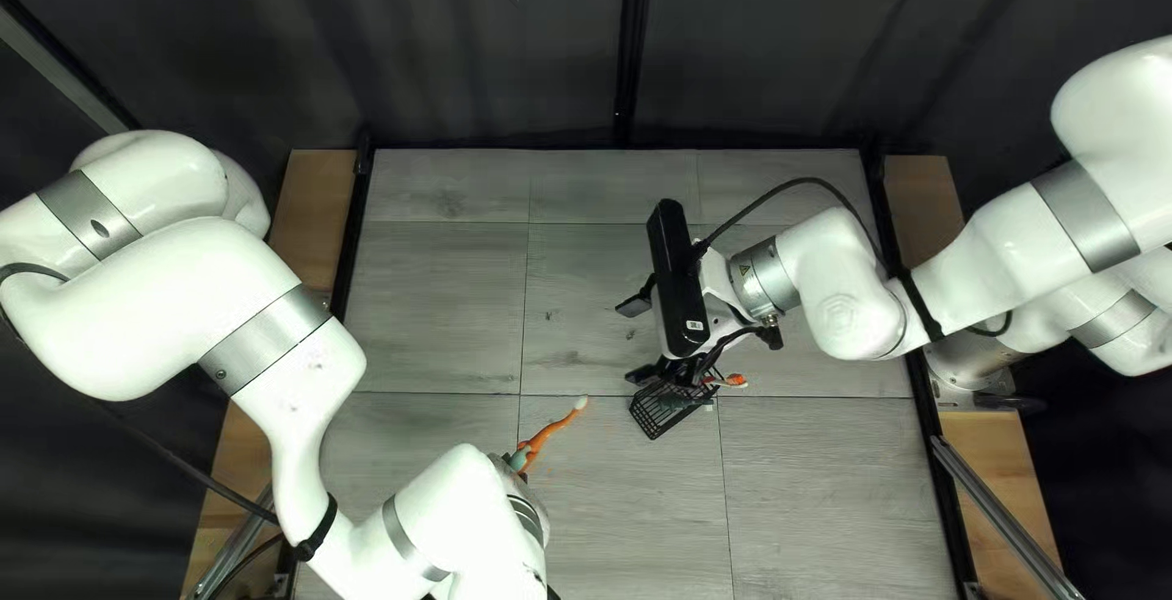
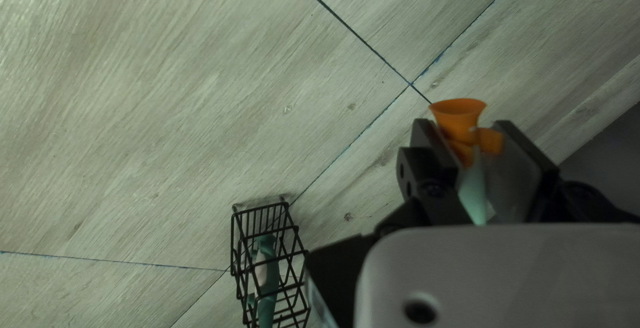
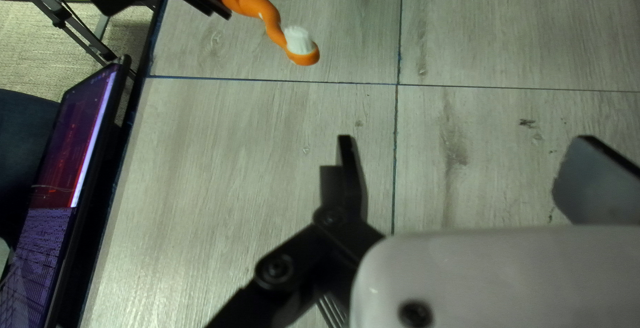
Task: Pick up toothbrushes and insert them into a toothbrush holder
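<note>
orange toothbrush [image 1: 552, 433] at near left, clamped in left gripper [image 2: 465, 128], left of wire holder [image 1: 665, 415]. right gripper [image 3: 465, 140] wide, nothing between its fingers. risk: a tilted entry could snag the rim and tip the holder. left wrist view shows green toothbrush [image 2: 267, 269] inside; right wrist view does not.

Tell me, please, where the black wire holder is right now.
In the top left view, the holder is just right of centre, beside my right gripper, on its side toward the table's near edge.
</note>
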Motion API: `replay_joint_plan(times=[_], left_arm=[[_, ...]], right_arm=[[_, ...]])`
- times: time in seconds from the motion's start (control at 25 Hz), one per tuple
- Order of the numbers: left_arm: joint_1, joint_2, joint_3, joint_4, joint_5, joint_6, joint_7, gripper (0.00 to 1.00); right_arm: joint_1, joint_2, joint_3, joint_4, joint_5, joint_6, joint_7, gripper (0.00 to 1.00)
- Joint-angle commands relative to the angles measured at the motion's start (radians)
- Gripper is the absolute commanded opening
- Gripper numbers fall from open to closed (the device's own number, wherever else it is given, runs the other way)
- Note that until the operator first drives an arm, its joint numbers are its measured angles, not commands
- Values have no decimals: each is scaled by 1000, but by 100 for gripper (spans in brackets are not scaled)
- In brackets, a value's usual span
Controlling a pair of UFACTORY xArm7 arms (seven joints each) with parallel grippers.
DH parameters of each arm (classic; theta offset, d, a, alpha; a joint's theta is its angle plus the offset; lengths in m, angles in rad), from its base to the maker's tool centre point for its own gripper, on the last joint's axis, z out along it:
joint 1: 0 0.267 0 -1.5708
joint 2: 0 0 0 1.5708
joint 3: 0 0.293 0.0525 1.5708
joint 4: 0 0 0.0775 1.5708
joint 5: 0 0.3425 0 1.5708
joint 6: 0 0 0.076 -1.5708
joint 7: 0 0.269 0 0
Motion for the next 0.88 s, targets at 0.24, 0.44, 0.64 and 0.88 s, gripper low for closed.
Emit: replay_joint_plan(times=[0.24,0.44,0.64,0.88], left_arm=[[0,0,0,0,0,0,0,0],[0,0,0,0,0,0,0,0],[0,0,0,0,0,0,0,0],[0,0,0,0,0,0,0,0]], right_arm=[[-301,-67,224,80,-1014,334,688,100],[-283,-51,204,87,-1046,326,688,100],[-292,-29,197,69,-1041,266,702,100],[-290,3,196,70,-1025,210,705,100]])
